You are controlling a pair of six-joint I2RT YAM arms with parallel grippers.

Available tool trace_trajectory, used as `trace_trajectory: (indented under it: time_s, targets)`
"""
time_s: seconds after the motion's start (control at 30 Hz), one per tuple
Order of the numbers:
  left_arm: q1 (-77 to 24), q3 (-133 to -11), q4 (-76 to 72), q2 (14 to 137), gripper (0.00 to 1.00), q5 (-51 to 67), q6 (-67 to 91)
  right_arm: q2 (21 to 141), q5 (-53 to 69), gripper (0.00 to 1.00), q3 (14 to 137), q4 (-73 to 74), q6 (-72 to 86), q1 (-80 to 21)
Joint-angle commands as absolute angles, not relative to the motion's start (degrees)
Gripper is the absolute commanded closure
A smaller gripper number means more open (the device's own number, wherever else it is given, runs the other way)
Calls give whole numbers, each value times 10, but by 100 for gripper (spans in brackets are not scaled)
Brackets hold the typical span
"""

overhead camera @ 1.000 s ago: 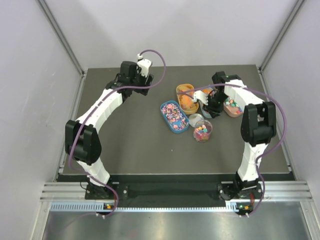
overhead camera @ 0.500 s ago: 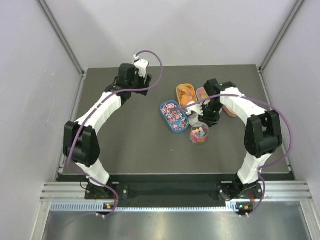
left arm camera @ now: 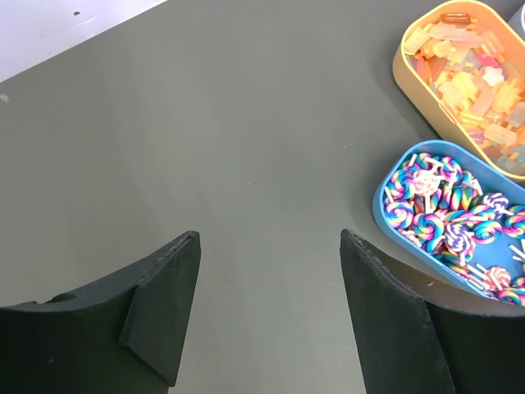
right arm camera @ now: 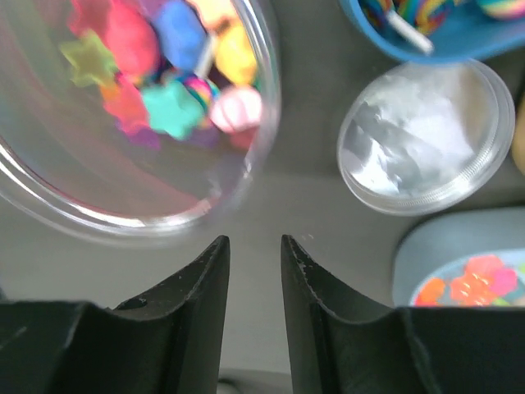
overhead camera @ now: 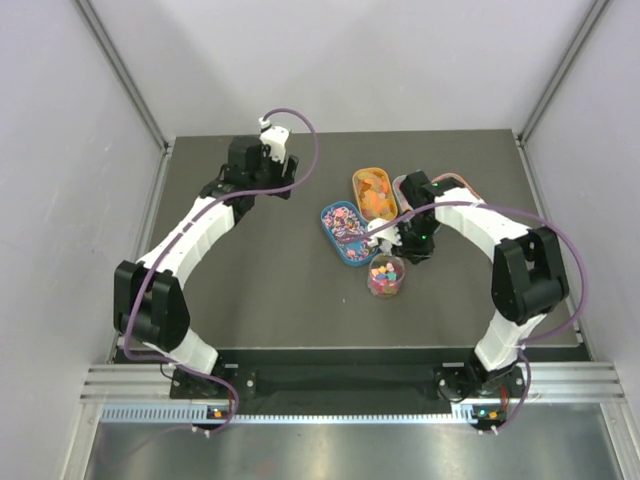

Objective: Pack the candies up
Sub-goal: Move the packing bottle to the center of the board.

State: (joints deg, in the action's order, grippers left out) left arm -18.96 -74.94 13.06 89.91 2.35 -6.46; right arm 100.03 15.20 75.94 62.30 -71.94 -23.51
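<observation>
The candies lie in several containers. Swirled lollipop bits fill a blue oval tray (overhead camera: 347, 232) (left arm camera: 459, 222), and orange gummies fill an orange tray (overhead camera: 374, 193) (left arm camera: 467, 74). Bright star and cube pieces sit in a clear round cup (overhead camera: 386, 275) (right arm camera: 123, 107). My right gripper (overhead camera: 408, 240) (right arm camera: 254, 240) hovers low over the table just beside the cup, its jaws a narrow gap apart with nothing between them. My left gripper (overhead camera: 265, 172) (left arm camera: 271, 238) is wide open over bare table, left of the trays.
A clear round lid (right arm camera: 422, 156) lies flat between the cup and the blue tray. A pale blue tray (right arm camera: 459, 271) with red and orange pieces lies by my right fingers. The dark table (overhead camera: 250, 290) ends at grey walls.
My right gripper has moved nearer from the right-hand tray to beside the cup. The cup now stands a little nearer and further left. My left gripper drifted slightly nearer.
</observation>
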Motion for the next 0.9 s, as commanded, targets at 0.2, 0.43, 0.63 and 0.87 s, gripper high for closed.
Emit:
trace_trajectory:
  time_s: [0.2,0.43,0.63,0.87]
  targets:
    - [-177,-746,124,876,27,47,-51,989,196,71,766,568,-875,-179]
    - [-170,-720,130,867,27,30,-69,1003,243,70,766,606,-979,-184]
    - [-161,-713,134,866,27,25,-78,1042,236,71,780,609,-1000,-186]
    - [-158,-712,139,876,27,26,-79,1093,233,71,823,591,-983,-192]
